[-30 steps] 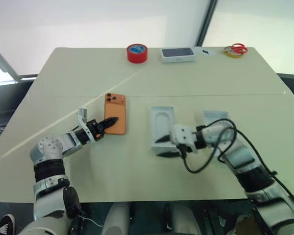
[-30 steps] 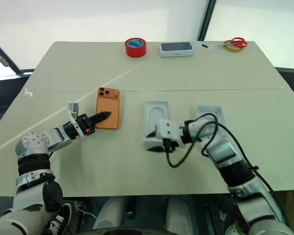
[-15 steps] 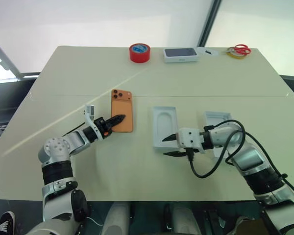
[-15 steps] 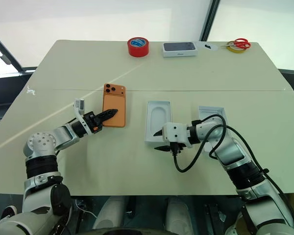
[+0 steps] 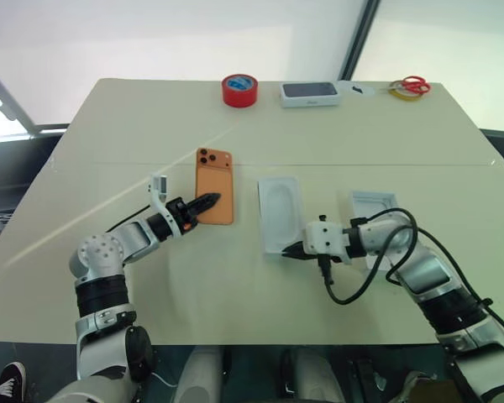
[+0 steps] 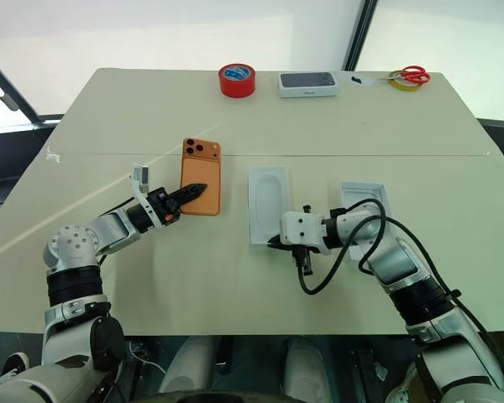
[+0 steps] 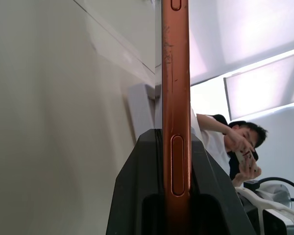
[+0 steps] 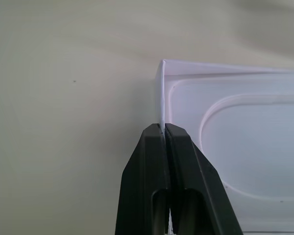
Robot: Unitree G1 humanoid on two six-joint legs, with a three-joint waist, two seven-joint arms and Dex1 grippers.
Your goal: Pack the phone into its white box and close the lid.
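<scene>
The phone (image 5: 215, 175), stiff, smooth and likely slippery, is pinched across its flat faces at the left long edge by the left claw (image 5: 203, 202), long axis running away over the surface (image 5: 151, 126), lenses far. The right claw (image 6: 276, 242) grips the white insert's (image 6: 266, 201) thin, light wall.

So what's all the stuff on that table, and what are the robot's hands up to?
phone: one, orange, left of centre, pinched by its left long edge.
white box: one, white with a rounded hollow, centre.
lid: one, white, right of the box.
tape roll: one, red, far edge.
second box: one, white with dark phone picture, far edge.
scissors: one, red handles, far right corner, on a yellowish ring.
table: one, beige.
left gripper: black, shut on the phone.
right gripper: black, shut on the box's near wall.
</scene>
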